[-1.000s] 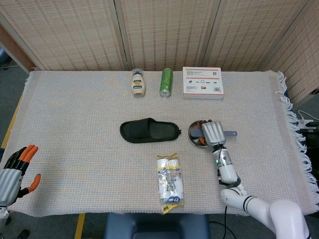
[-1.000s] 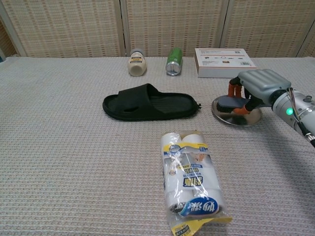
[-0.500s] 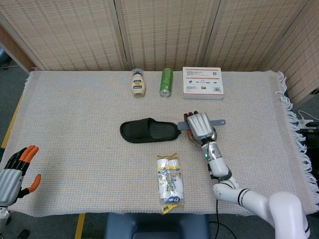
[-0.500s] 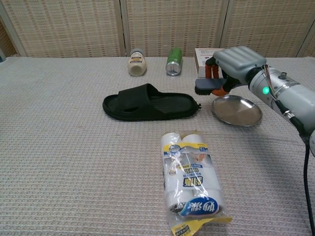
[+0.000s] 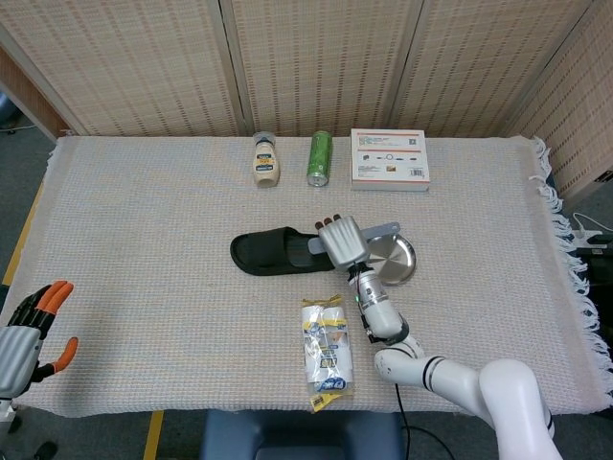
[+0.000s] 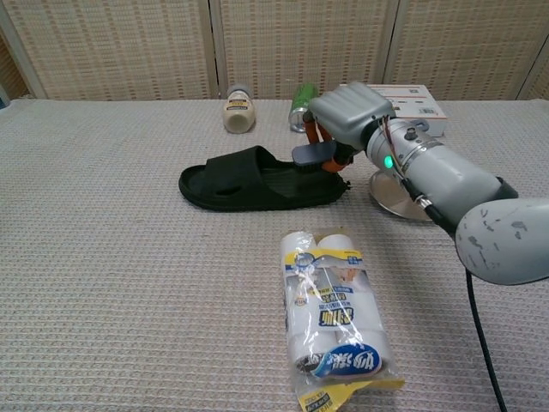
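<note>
Gripping a dark brush with a grey handle, the right hand holds it over the heel of the black slipper (its bristles mostly hidden beneath the fingers). Just right of the hand lies the steel plate. The left hand, far left, hangs spread, holding nothing.

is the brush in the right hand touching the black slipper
Cannot tell. In the chest view the brush held by the right hand overlaps the black slipper's heel end, but neither view shows contact or a gap.

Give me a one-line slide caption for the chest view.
Right hand holds a brush over the black slipper's heel, metal plate to the right.
</note>
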{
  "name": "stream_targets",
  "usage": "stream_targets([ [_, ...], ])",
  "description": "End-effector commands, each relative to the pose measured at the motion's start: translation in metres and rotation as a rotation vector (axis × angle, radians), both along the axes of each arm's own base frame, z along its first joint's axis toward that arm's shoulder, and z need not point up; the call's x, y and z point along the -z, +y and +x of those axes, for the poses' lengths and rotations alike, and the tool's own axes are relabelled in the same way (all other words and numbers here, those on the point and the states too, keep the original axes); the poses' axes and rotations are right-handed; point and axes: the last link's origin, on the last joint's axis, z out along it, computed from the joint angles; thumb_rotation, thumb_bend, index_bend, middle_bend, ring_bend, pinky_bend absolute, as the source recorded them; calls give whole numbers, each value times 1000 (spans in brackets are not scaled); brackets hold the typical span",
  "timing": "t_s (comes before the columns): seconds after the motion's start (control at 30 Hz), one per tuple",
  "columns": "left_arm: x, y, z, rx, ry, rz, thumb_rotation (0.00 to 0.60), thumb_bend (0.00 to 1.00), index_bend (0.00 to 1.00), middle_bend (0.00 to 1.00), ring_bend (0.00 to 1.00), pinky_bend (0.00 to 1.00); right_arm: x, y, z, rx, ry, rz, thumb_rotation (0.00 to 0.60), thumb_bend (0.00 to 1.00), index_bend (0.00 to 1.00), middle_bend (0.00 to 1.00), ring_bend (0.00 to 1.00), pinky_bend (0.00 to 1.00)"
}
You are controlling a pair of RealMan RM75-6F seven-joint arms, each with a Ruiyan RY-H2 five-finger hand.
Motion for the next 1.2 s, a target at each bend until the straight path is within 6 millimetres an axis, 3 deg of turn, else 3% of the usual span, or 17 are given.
stream_targets([
  [0.03, 0, -1, 0, -2, -9, -10, 600, 465, 0, 0, 0, 104, 7, 1, 3, 4, 17, 0, 600, 271, 870, 602, 516, 727],
  [0.5, -1, -3, 1, 8, -29, -31, 600, 472, 0, 0, 0, 103, 36, 8, 23, -5, 27, 30, 600, 280, 871, 604, 523, 727],
  [0.67, -4, -3, 0, 6, -34, -17, 600, 471, 0, 0, 0, 103, 44, 11, 21, -7, 53, 42, 600, 280, 871, 604, 523, 727],
  [1.2, -3, -2, -1, 8, -38, -28, 600, 479, 0, 0, 0, 103, 34, 4, 9, 10, 97, 19, 600, 280, 870, 604, 527, 727],
])
